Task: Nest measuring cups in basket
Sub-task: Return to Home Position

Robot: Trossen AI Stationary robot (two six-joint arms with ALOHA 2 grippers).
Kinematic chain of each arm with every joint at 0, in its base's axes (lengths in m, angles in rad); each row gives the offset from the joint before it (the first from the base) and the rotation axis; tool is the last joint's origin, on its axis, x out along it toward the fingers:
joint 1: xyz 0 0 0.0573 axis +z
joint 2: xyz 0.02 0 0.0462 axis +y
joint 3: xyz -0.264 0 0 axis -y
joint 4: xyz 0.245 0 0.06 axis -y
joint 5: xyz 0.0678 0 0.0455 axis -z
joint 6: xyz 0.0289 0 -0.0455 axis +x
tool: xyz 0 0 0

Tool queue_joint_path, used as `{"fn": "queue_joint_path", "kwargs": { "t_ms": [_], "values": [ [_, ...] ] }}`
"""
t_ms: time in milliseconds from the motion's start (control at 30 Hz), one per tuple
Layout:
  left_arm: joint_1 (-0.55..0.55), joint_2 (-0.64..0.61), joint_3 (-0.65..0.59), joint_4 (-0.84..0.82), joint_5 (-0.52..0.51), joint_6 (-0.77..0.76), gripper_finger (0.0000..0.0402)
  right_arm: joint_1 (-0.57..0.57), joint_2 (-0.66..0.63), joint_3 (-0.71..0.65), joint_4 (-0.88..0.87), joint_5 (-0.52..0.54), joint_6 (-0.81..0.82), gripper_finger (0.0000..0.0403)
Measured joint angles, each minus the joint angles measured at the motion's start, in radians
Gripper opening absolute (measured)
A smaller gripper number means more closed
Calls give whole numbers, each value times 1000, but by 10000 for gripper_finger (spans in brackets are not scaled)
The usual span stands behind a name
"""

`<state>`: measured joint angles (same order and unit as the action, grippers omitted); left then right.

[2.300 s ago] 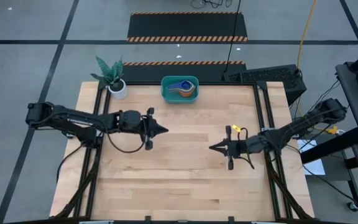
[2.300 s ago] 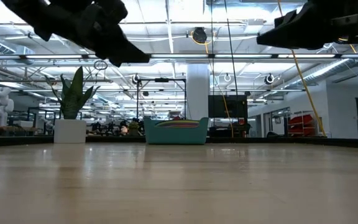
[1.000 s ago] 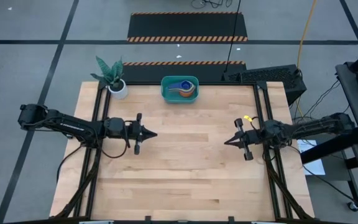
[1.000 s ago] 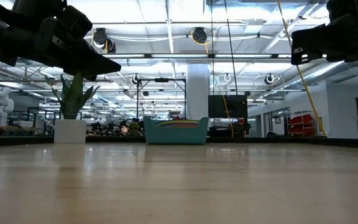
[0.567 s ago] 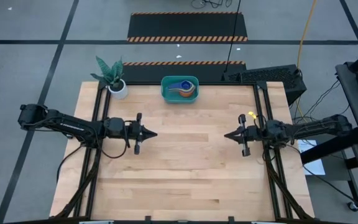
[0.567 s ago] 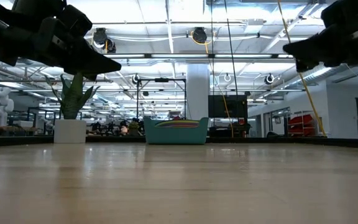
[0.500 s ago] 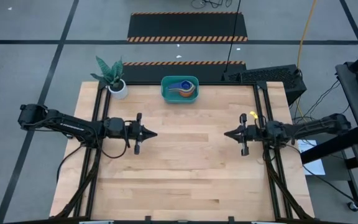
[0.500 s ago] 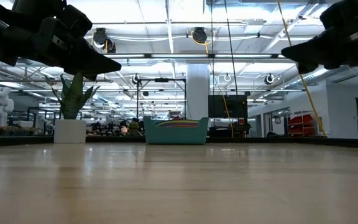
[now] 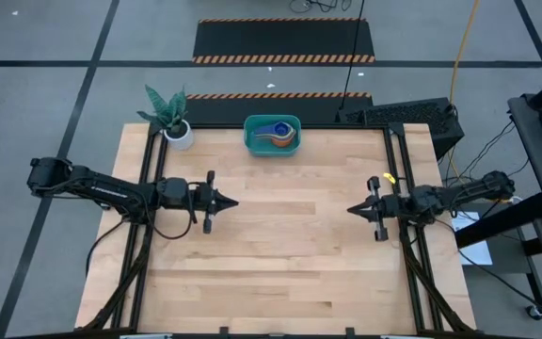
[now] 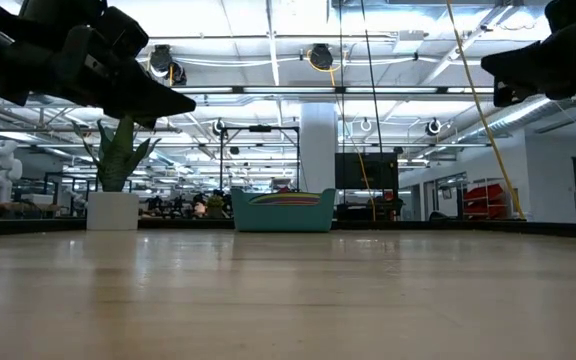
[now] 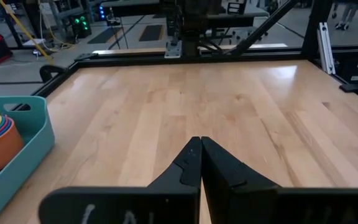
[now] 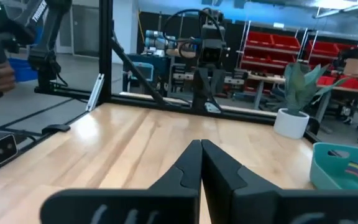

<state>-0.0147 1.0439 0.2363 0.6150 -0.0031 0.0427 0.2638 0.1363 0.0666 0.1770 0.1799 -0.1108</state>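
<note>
I see my left tool [image 9: 226, 201] and right tool [image 9: 352, 209] pinched shut, empty; glossy multicoloured plastic cups [image 9: 275, 133] nest in the rounded teal tub [image 9: 249, 134].

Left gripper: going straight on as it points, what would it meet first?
The left gripper points across bare table, the basket off to one side. First met is probably the right gripper facing it, if heights match.

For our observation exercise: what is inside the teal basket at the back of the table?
Inside the basket sit nested measuring cups, orange outermost, blue at the centre. Their lower bodies are covered, so the count cannot be confirmed.
</note>
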Motion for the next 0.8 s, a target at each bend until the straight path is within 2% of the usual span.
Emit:
{"fn": "queue_joint_path", "kwargs": {
  "t_ms": [167,333,567,800],
  "values": [
    [0,0,0,1,0,1,6,0,-137,0,-92,-12,-1,0],
    [0,0,1,14,0,4,6,-3,-135,-15,-95,-79,-7,0],
    [0,0,1,38,1,8,6,-66,-133,-47,-92,-83,19,0],
    [0,0,1,46,0,11,6,-130,-134,-48,-112,-133,25,0]
  ]
}}
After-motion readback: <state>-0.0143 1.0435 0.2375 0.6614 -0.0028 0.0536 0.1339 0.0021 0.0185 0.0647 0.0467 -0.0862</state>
